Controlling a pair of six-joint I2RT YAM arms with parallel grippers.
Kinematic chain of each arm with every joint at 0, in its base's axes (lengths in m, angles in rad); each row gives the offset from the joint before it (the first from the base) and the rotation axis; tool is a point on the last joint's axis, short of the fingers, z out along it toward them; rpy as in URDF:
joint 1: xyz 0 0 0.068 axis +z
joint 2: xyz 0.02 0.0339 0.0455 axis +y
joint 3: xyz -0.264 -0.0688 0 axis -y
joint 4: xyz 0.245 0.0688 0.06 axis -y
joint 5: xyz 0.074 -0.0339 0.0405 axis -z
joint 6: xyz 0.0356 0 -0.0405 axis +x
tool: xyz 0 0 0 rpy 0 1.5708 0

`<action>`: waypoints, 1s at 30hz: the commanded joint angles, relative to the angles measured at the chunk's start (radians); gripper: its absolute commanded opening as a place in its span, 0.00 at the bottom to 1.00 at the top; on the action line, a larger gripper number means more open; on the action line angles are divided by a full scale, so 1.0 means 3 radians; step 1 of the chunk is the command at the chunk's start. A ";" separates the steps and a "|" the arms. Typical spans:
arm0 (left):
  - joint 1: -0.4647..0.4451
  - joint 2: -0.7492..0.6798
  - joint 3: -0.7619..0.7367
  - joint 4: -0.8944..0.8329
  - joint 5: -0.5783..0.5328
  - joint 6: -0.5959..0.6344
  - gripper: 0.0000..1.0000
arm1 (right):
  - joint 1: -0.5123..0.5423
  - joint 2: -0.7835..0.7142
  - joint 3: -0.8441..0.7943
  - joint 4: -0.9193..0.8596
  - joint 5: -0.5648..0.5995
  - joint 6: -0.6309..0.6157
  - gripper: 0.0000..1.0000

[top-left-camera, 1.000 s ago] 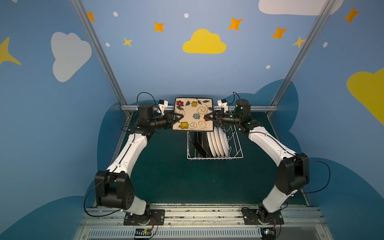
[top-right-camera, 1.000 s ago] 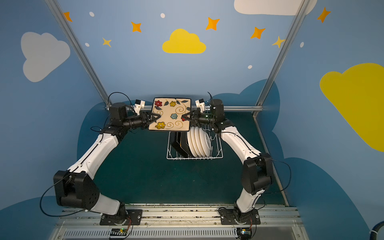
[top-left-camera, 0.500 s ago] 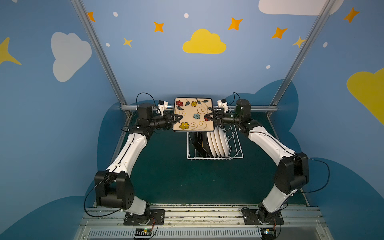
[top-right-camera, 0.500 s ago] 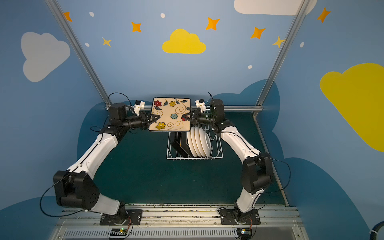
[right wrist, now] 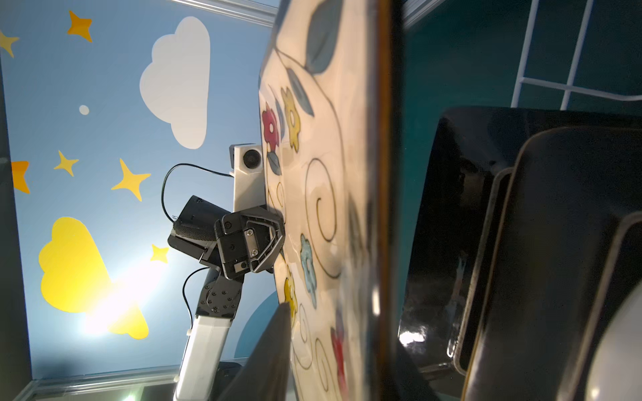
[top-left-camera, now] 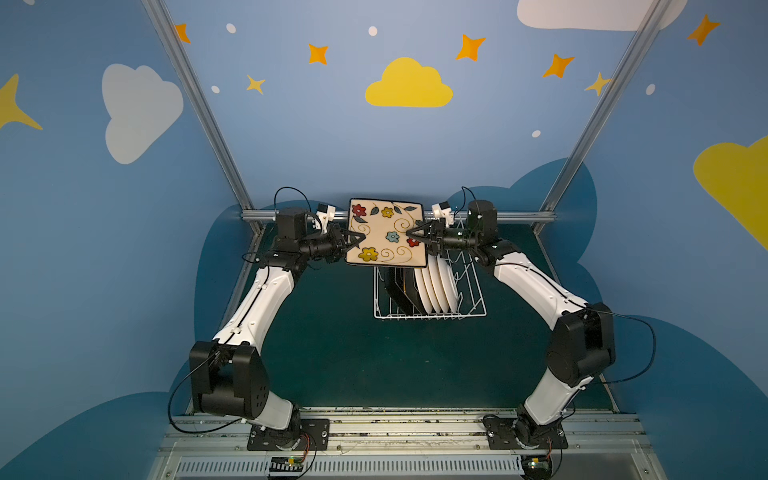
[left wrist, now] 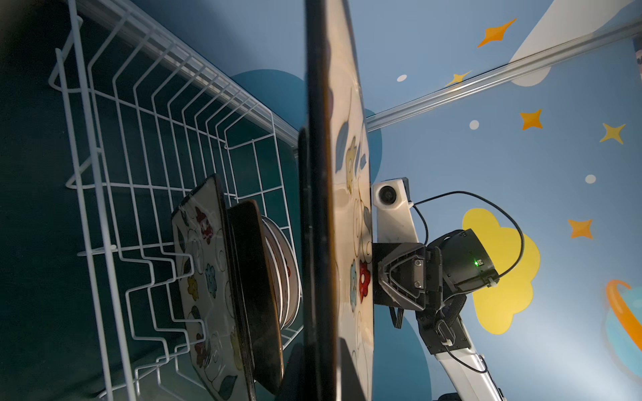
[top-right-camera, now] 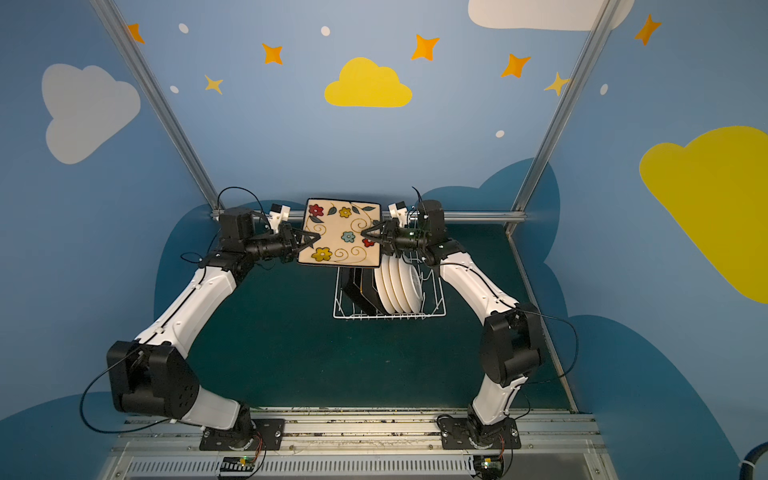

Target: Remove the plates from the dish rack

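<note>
A cream flowered square plate [top-left-camera: 386, 232] [top-right-camera: 338, 232] hangs face up above the back of the white wire dish rack [top-left-camera: 473, 307] [top-right-camera: 436, 311]. My left gripper [top-left-camera: 360, 237] [top-right-camera: 316, 237] is shut on its left edge; the left wrist view shows the rim [left wrist: 319, 208] pinched between the jaws. My right gripper [top-left-camera: 409, 235] [top-right-camera: 365, 235] straddles the right edge, with its jaws slightly apart around the rim [right wrist: 385, 208]. In the rack stand two black-backed square plates [top-left-camera: 399, 286] [right wrist: 486, 208] and several round white plates [top-left-camera: 438, 286] [top-right-camera: 399, 286].
The rack sits on the dark green table [top-left-camera: 340, 353], near the back rail [top-left-camera: 519, 216]. Blue walls close in on three sides. Both arms reach inward from their bases at the front rail [top-left-camera: 395, 428].
The right gripper's jaws have parted a little around the plate's right edge. The plate and both arms have barely moved.
</note>
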 commanded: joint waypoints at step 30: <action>0.0248 -0.0312 0.0023 0.0232 -0.0186 -0.0057 0.03 | -0.0020 -0.0514 0.0214 -0.0853 0.0626 -0.1018 0.89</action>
